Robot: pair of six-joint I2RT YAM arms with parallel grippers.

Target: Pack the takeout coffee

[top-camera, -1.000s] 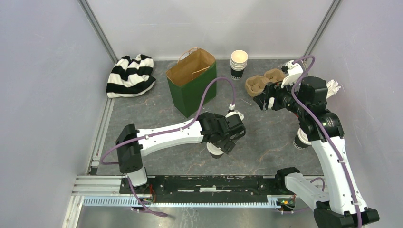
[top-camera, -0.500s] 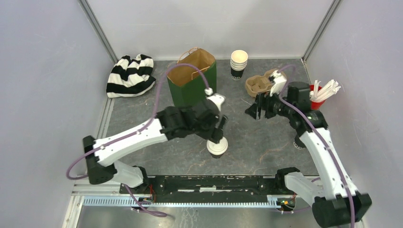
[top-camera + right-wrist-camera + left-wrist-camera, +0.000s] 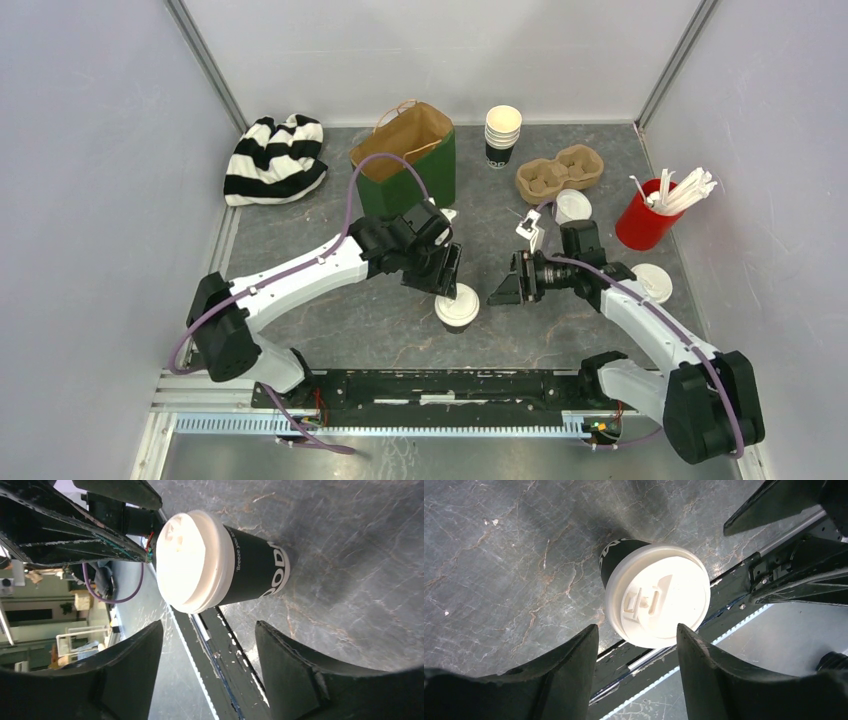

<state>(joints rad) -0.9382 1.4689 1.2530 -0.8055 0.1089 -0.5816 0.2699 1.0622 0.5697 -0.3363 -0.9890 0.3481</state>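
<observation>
We're seeing the right gripper (image 3: 498,293) swinging in from the cardboard cup carrier (image 3: 558,172) and the left gripper (image 3: 448,282) starting to close over the lidded coffee cup (image 3: 457,309), standing mid-table. Both are spread, pinching nothing. We're advising one arm only, clamping squarely below the lid

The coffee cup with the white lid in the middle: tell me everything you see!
It is a small dark paper cup with white lettering on its side and a round white plastic lid with a little sip tab. It stands upright on the grey marbled table, near the front edge. Nothing touches it; the left gripper and right gripper hover open beside it.
</observation>
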